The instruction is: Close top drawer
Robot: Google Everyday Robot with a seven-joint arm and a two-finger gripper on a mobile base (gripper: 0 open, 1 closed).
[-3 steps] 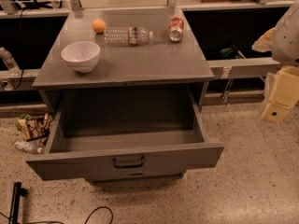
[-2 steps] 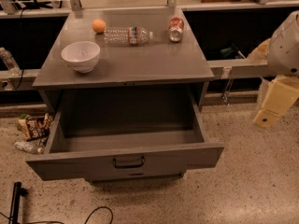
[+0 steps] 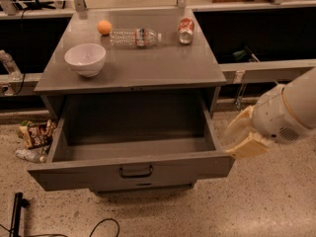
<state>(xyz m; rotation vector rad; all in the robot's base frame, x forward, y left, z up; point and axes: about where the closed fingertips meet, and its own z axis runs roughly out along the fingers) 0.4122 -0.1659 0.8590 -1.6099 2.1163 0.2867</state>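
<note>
A grey metal desk is standing against a railed bench, and its top drawer is hanging pulled far out toward the camera from under the desk's front edge. The drawer's inside is showing empty.

The robot's white arm is reaching in from the right. Its gripper is hovering just beside the drawer's front right corner with its two cream fingers apart, holding nothing. Whether it is touching the metal cannot be told.

On the desk, a white bowl is sitting near the left edge. A clear plastic bottle is lying on its side along the back edge, with a red can toward the back right corner and an orange ball toward the back left. Crumpled wrappers are lying on the floor below the desk's left side.

The drawer is looking stiff and fairly heavy, a rigid sheet-metal box that is likely running on slides, so it is probably calling for a steady, straight shove rather than a grip. The flat front panel is offering the best contact, near the small dark handle at its centre. Pushing at the right corner alone is risking skewing and jamming it. The smooth metal is also likely to let a fingertip slide sideways.
</note>
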